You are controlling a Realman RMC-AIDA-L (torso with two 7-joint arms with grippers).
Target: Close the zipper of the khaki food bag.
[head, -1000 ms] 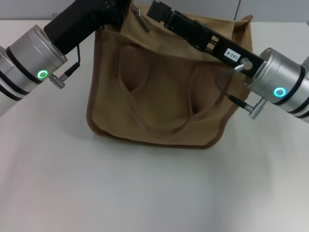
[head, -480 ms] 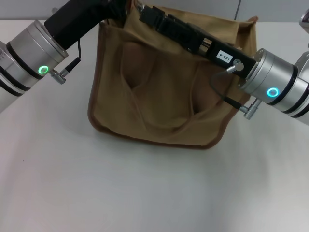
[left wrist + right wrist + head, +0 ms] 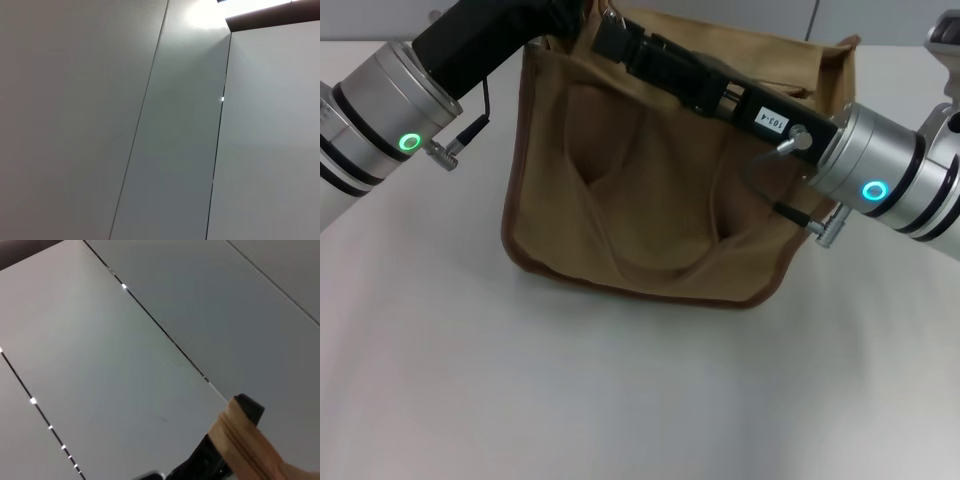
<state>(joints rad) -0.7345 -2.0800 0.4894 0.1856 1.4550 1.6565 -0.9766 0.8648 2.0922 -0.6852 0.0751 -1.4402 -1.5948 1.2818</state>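
The khaki food bag stands on the white table, its looped handles hanging down the front. My left gripper is at the bag's top left corner, at the upper edge of the head view. My right gripper reaches from the right across the bag's top edge and ends close to the left gripper. In the right wrist view a tan strip of the zipper lies pinched against a black finger. A small silver glint shows just above the right gripper's tip.
Bare white table spreads in front of the bag and to both sides. The left wrist view shows only grey wall panels. Cables and connectors stick out from both wrists.
My right gripper has slid left along the bag's top edge, towards the left gripper. The bag's top right corner has shifted right a little. The left arm has hardly moved.
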